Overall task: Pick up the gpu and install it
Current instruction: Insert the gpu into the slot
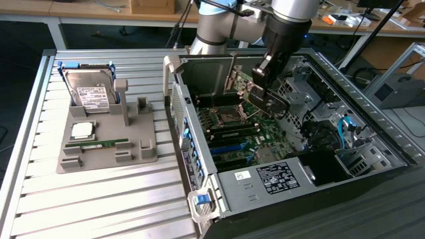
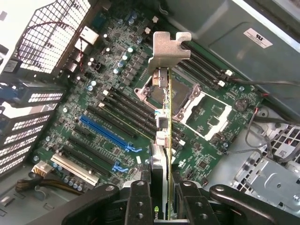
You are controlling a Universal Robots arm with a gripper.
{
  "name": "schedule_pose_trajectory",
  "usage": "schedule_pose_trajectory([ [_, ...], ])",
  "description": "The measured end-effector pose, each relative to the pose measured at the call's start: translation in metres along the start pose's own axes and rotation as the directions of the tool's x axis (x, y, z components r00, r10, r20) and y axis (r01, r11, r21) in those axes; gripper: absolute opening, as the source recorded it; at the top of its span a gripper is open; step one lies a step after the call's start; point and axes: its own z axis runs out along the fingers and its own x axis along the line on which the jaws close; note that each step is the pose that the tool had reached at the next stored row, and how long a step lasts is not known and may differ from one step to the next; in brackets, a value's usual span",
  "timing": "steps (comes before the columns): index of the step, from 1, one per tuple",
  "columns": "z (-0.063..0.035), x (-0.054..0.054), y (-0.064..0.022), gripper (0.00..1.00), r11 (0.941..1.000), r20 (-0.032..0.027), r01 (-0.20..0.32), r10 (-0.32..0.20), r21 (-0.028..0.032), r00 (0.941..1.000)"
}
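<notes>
Black two-fingered gripper (image 2: 161, 199) clamps the gpu (image 2: 161, 159), a thin dark circuit card with a silver bracket, edge-on above the green motherboard (image 2: 206, 117) at the open grey computer case's (image 1: 206, 64) far end. Likely light, stiff and fragile, it is best pinched on its flat faces. The wrist view reveals the blue slots (image 2: 105, 133) below it; the exterior view shows its height above them.

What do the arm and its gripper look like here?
The arm is made of silver-grey tubes with rounded joints and a light blue cap, with a black cable beside it. Its gripper is black, with flat fingers dotted with screw holes.
</notes>
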Motion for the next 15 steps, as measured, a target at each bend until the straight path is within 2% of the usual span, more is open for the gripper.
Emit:
schedule_pose_trajectory([
  [15,0.0004,0.0000,0.0000,0.27,0.9964,0.0051,0.085,-0.085,-0.0025,0.9964],
])
